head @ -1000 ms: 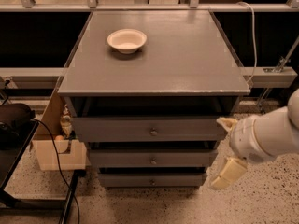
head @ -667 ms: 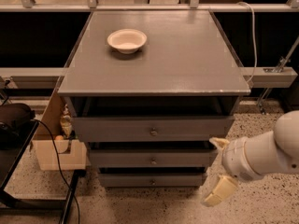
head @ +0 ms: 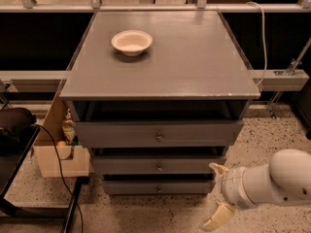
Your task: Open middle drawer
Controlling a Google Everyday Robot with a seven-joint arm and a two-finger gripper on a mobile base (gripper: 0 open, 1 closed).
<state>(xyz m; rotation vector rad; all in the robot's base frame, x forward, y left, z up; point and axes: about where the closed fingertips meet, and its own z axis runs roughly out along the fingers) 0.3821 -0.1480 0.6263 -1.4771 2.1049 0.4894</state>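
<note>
Hand [head: 217, 193] is wide open and holds nothing, low by the right end of the shut middle drawer [head: 126, 165]. A bowl [head: 131, 41] sits on the desk [head: 194, 57].

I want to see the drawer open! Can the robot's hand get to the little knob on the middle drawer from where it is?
Probably yes. The hand hangs open, low and right of the middle drawer, and nothing sits between it and the knob. It is not touching yet.
</note>
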